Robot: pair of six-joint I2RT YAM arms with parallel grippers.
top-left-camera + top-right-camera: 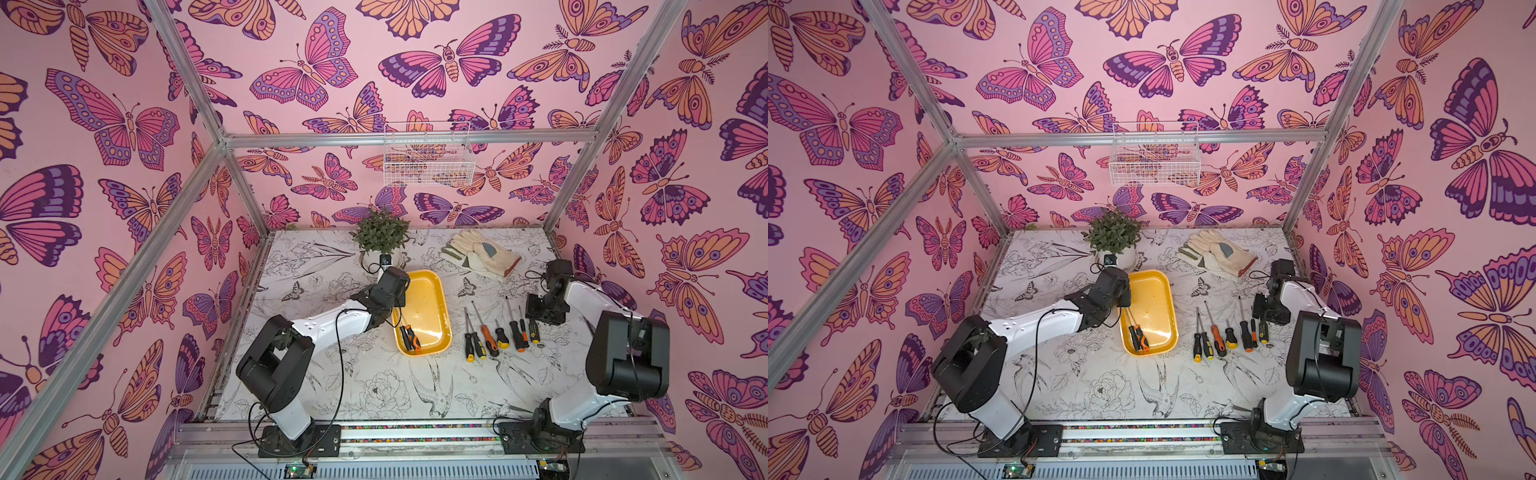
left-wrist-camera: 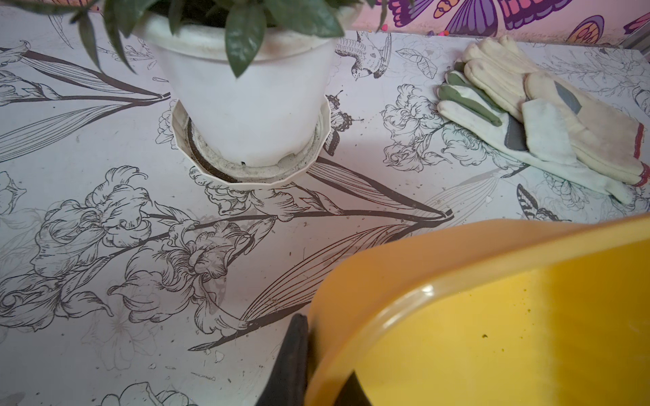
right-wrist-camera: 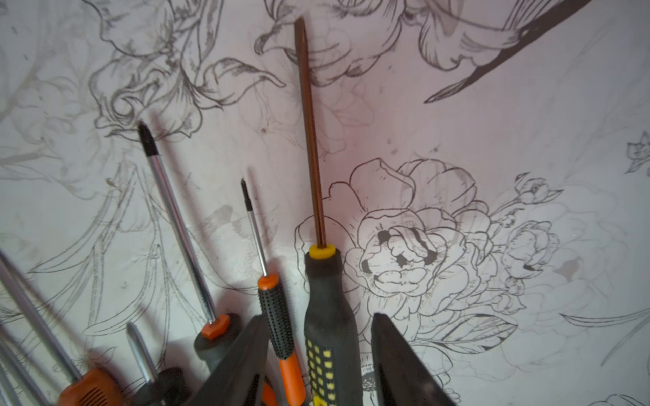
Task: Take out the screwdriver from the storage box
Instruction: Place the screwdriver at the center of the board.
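my left end effector (image 2: 325, 346) is closed on the rim of the storage box (image 1: 426, 299), one finger (image 2: 292, 358) outside the yellow wall and the other inside. it grips the long side at the box's 9 o'clock, near the far corner.

in both top views two screwdrivers (image 1: 405, 334) lie inside the storage box, tucked in its 7 o'clock corner. their handles point to 6 o'clock and they lie close beside each other.

my right end effector (image 3: 318, 318) is partly open and holds nothing. its jaws stand on either side of the black and yellow screwdriver (image 3: 330, 316), with a gap showing between that handle and the finger on its far side. a thin orange-handled screwdriver (image 3: 278, 316) lies just beside it, also between the jaws.

both belong to a row of screwdrivers (image 1: 492, 338) on the tabletop at 3 to 4 o'clock of the storage box, shafts pointing towards 12 o'clock. the black and yellow one is the last of the row, farthest from the box.

a potted plant (image 1: 380, 232) stands at the box's 11 o'clock, and a pair of work gloves (image 1: 482, 253) lies at its 1 o'clock.
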